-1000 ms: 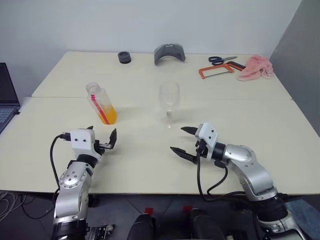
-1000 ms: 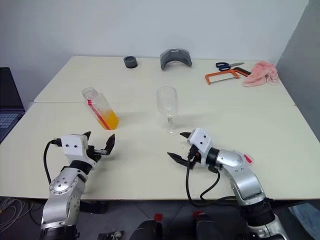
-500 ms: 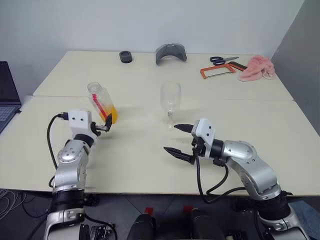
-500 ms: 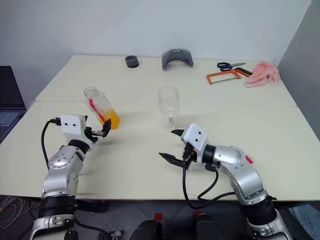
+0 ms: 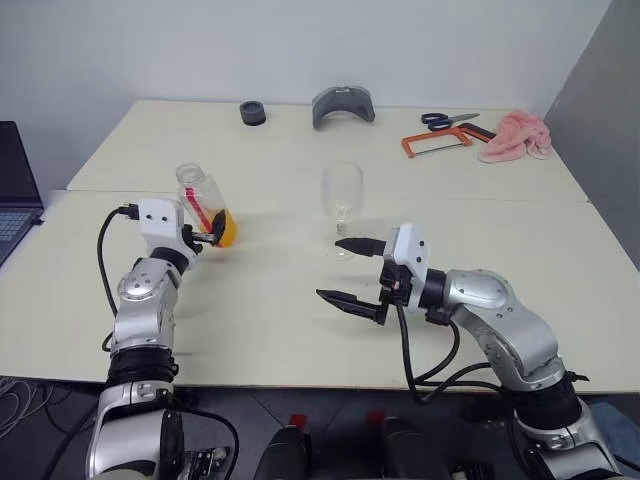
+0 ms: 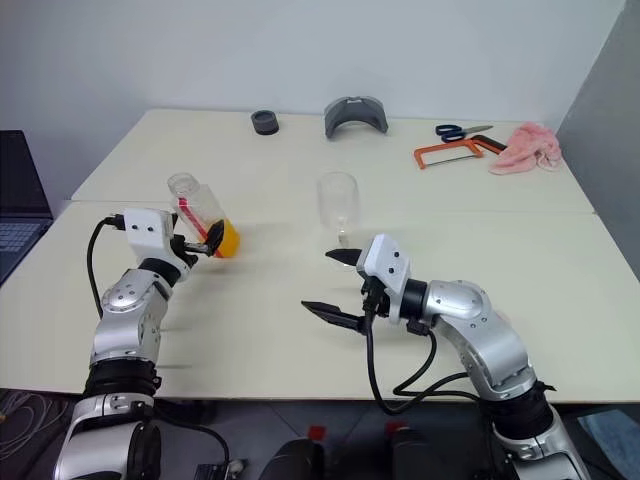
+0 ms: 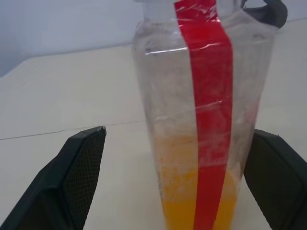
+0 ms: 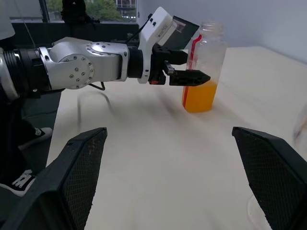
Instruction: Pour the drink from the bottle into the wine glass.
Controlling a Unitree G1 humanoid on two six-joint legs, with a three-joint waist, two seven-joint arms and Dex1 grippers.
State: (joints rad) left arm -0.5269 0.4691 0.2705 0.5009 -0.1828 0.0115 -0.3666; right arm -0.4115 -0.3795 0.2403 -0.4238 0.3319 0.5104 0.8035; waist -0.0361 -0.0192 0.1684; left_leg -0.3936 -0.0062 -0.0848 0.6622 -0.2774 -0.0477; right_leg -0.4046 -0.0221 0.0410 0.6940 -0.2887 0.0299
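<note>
The bottle (image 5: 203, 207) is standing on the left part of the table (image 5: 300, 320), its long axis close to upright with a slight lean, and no cap is showing on its open mouth. The drink (image 5: 225, 231) is filling only its lowest part, and a red strip is running down its side. The left gripper (image 6: 205, 243) is sitting right at the bottle's base on the near side, pointing away from the robot toward it. In the left wrist view the bottle (image 7: 206, 115) is standing between the 2 black fingers (image 7: 72, 182), which are spread wide on either side with table showing in the gaps, so they are not clamping it yet.

The wine glass (image 5: 342, 205) is standing upright and empty to the right of the bottle, well apart from it, near the table's middle. The right gripper (image 5: 352, 272) is hovering just near of the glass, aimed leftward, its 2 fingers also splayed wide and holding nothing.

The left arm is by far the nearer to the bottle, so the coming move is probably a closing of those fingers across the bottle's lower body, square to its upright axis. The right looks better placed for the glass.
</note>
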